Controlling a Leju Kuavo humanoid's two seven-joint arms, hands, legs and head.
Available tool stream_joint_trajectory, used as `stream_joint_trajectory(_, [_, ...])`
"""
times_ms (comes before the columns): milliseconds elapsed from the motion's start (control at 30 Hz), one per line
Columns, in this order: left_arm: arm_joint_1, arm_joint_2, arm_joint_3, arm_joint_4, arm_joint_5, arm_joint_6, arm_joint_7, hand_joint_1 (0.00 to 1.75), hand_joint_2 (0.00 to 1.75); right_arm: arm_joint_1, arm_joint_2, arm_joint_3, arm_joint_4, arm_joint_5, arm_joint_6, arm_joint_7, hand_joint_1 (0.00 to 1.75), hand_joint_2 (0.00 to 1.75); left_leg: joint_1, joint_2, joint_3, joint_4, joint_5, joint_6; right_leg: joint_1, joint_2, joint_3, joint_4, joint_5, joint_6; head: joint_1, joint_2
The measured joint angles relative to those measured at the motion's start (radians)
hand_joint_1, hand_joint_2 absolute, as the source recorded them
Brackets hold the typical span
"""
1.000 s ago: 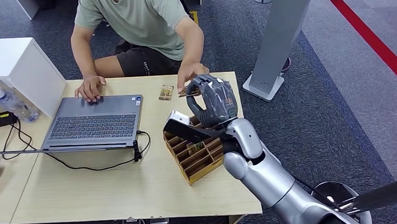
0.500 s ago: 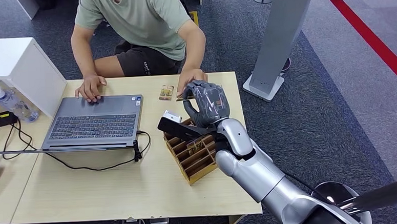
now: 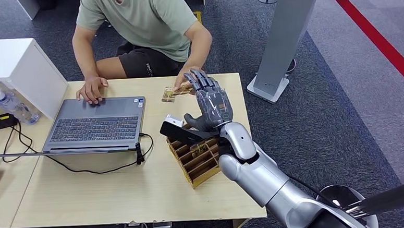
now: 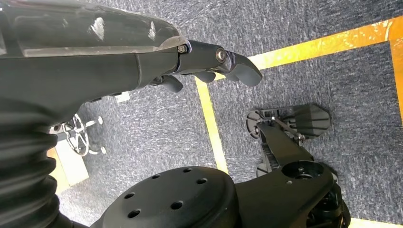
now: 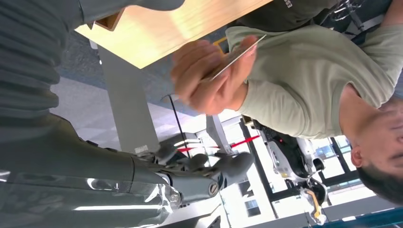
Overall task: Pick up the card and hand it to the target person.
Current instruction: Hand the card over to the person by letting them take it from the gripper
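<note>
A: Head view first: where is the card (image 3: pixel 184 89)?
B: At the far edge of the bench (image 3: pixel 115 191), pinched in the person's hand (image 3: pixel 183 86). The right wrist view shows it edge-on, a thin pale sliver (image 5: pixel 235 57) between that person's fingers.
A: And the right hand (image 3: pixel 208 100)?
B: Fingers spread and extended, nothing in it, just near the person's hand. I judge the handover done.
A: How would such a card handle?
B: Light, thin, fairly stiff, probably slick on its faces. Best pinched by one short edge, flat faces between thumb and finger, leaving the other end free for the taker.
A: The left hand (image 4: pixel 209 66)?
B: It hangs over the carpet with fingers open and extended.
A: Anything hard to make out?
B: The card's print is unreadable. The wooden divider box (image 3: pixel 197 158) is partly hidden behind the right forearm.
</note>
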Motion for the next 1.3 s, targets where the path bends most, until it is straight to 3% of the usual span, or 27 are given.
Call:
stream_joint_trajectory(333, [0.001, 0.000, 0.001, 0.001, 0.026, 0.018, 0.010, 0.00, 1.75, 0.023, -0.007, -0.002, -0.071, -0.055, -0.013, -0.019, 0.00, 1.75, 0.000, 0.000, 0.000, 0.000, 0.000, 0.000, 0.000, 0.000, 0.000, 0.000, 0.000, 0.000, -0.001, 0.000])
stream_joint_trajectory(600, [0.005, 0.000, 0.001, 0.001, 0.038, 0.026, 0.012, 0.00, 1.75, 0.108, -0.059, -0.044, -0.244, -0.247, -0.014, -0.069, 0.00, 1.75, 0.000, 0.000, 0.000, 0.001, 0.000, 0.000, 0.000, 0.000, 0.000, 0.000, 0.000, 0.000, 0.000, 0.000])
stream_joint_trajectory(1000, [0.007, 0.000, 0.011, 0.004, 0.064, 0.033, 0.020, 0.00, 1.75, 0.385, -0.164, -0.164, -0.457, -0.620, 0.069, -0.253, 0.00, 1.75, 0.000, 0.000, 0.000, 0.001, -0.001, 0.000, 0.000, 0.000, -0.001, -0.001, 0.000, 0.000, 0.000, 0.000])
stream_joint_trajectory(1300, [0.007, 0.001, 0.018, 0.005, 0.067, 0.033, 0.006, 0.00, 1.75, 0.513, -0.194, -0.239, -0.472, -0.684, 0.107, -0.285, 0.00, 1.75, 0.000, 0.000, 0.000, 0.001, -0.001, 0.000, 0.000, 0.000, 0.000, -0.001, 0.000, 0.000, 0.001, 0.000])
